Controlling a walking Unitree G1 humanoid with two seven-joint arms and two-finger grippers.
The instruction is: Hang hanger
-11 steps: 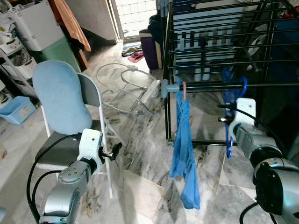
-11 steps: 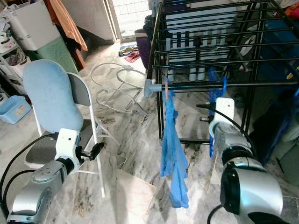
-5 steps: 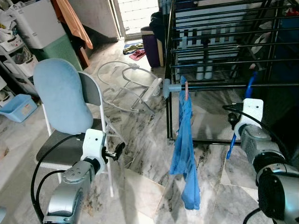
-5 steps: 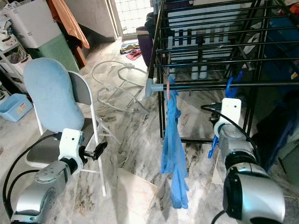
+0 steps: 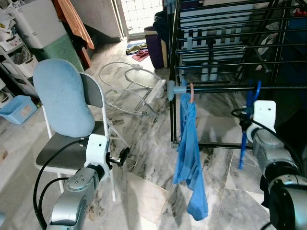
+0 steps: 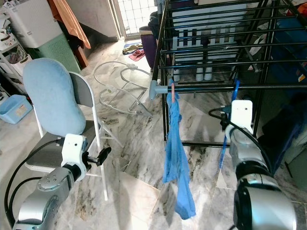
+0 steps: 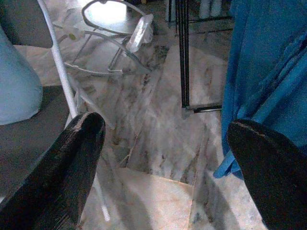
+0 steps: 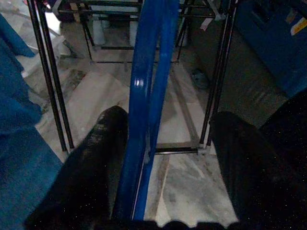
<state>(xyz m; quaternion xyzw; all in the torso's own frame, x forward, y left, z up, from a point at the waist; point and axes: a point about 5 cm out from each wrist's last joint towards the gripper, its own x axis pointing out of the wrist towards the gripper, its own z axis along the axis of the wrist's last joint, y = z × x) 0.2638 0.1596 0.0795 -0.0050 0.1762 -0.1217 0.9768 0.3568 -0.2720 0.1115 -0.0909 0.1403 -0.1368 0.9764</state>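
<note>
Right now the blue hanger (image 5: 245, 125) hangs by its hook from the front rail of the black drying rack (image 5: 211, 88), down past the robot's right arm. The right gripper (image 8: 163, 158) has its fingers spread wide, the hanger standing between them, close against one finger and apart from the other. A blue cloth (image 5: 191, 158) hangs from the same rail nearer its end. The left gripper (image 5: 123, 155) waits low beside the folding chair (image 5: 64, 103), fingers wide apart.
</note>
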